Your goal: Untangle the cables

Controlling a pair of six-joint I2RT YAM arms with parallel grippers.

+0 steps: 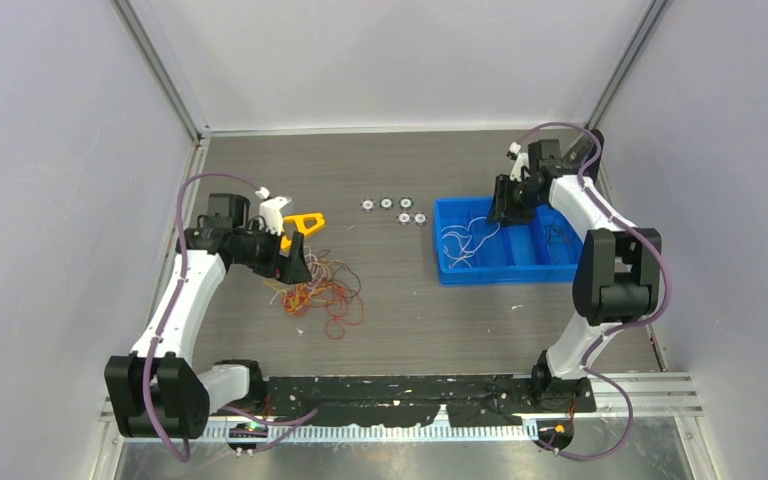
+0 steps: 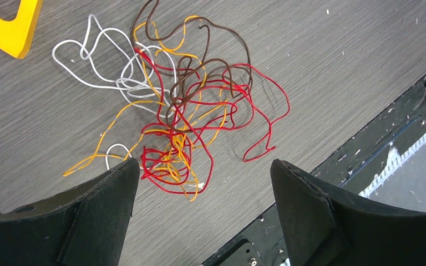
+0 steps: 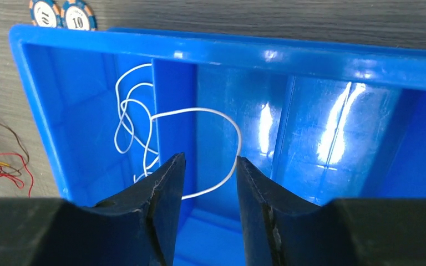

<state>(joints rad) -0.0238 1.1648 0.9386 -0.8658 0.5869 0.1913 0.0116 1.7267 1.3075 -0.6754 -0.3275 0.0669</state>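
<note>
The cables (image 1: 322, 290) lie as a loose tangle of red, orange, brown and white wires (image 2: 188, 111) on the grey table. My left gripper (image 1: 295, 268) hovers just above the tangle's near edge, open wide (image 2: 202, 163), with nothing between its fingers. My right gripper (image 1: 505, 212) hangs over the blue bin (image 1: 505, 272). Its jaws (image 3: 209, 158) stand a narrow gap apart. A white cable (image 3: 194, 110) loops over the bin's divider and runs across that gap just past the fingertips; I see no pinch on it. More white cable lies in the bin's left compartment (image 1: 465, 240).
Several poker chips (image 1: 393, 208) sit left of the bin, two showing in the right wrist view (image 3: 61, 14). A yellow plastic piece (image 1: 305, 222) (image 2: 8, 27) lies behind the tangle. A black strip (image 1: 410, 390) lines the table's near edge.
</note>
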